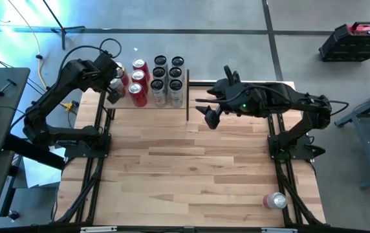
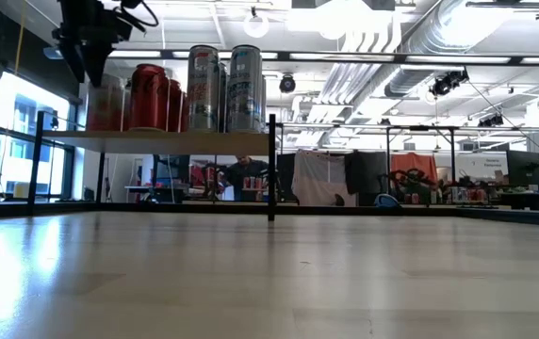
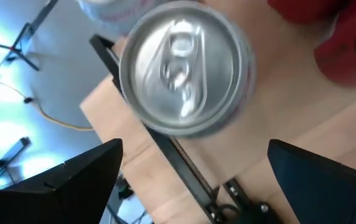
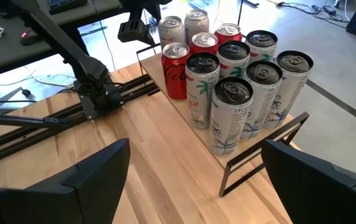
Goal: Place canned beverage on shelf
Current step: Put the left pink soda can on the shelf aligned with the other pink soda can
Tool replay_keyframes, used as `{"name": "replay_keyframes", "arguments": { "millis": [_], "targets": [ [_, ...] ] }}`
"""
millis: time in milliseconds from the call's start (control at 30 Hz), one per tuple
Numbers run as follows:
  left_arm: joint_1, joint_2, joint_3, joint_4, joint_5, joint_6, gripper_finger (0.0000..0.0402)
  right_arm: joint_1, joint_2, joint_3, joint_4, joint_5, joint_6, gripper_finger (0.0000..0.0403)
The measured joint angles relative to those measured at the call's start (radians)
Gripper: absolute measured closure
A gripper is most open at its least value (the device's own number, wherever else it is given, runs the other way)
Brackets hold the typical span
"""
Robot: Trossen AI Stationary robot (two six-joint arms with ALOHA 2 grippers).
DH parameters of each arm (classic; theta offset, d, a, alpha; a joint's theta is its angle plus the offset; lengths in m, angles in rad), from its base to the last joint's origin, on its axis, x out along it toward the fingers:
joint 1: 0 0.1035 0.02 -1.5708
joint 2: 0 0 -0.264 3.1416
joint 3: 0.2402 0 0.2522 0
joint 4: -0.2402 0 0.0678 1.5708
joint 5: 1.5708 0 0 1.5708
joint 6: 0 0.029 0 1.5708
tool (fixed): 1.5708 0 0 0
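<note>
So the left tool (image 1: pixel 115 90) sits above the shelf's (image 1: pixel 185 107) left end, jaws wide around nothing — a silver can (image 3: pixel 184 68) stands right under it, at that edge beside the red cans (image 1: pixel 138 81), looks like it's just been parked there. Slim cans (image 4: pixel 252 87) fill the shelf's right side. Right tool (image 1: pixel 209 115) is wide open too, empty, over the table near its back edge. One more can (image 1: pixel 275 200) stands at the front right corner — probably next.

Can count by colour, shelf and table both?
Tall white slim cans, on the shelf: 6
Red Coca-Cola cans, on the shelf: 3
Silver cans, on the shelf: 2
Loose can standing on the tabletop, colour unclear: 1
Total: 12
</note>
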Motion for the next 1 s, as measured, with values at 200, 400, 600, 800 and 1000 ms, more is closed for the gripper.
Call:
{"name": "replay_keyframes", "arguments": {
  "millis": [200, 400, 600, 800, 1000],
  "targets": [
    [-0.001, -0.029, 0.0, -0.036, 0.068, -0.095, 0.0009, 0.006, 0.0, 0.0, 0.0, 0.0, -0.004, 0.0054],
    [-0.002, -0.066, 0.0, -0.025, 0.229, -0.313, 0.0009, 0.006, 0.0, 0.0, 0.0, 0.0, 0.003, 0.0054],
    [-0.002, -0.083, 0.0, 0.068, 0.263, -0.418, 0.0009, 0.005, 0.0, 0.0, 0.001, 0.001, 0.024, 0.0054],
    [-0.002, -0.082, 0.0, 0.11, 0.297, -0.443, 0.0009, 0.005, 0.0, 0.0, 0.001, 0.001, 0.045, 0.0054],
    [-0.002, -0.081, 0.0, 0.134, 0.295, -0.459, 0.0009, 0.006, 0.0, 0.0, 0.001, 0.0, 0.058, 0.0054]
  ]
}}
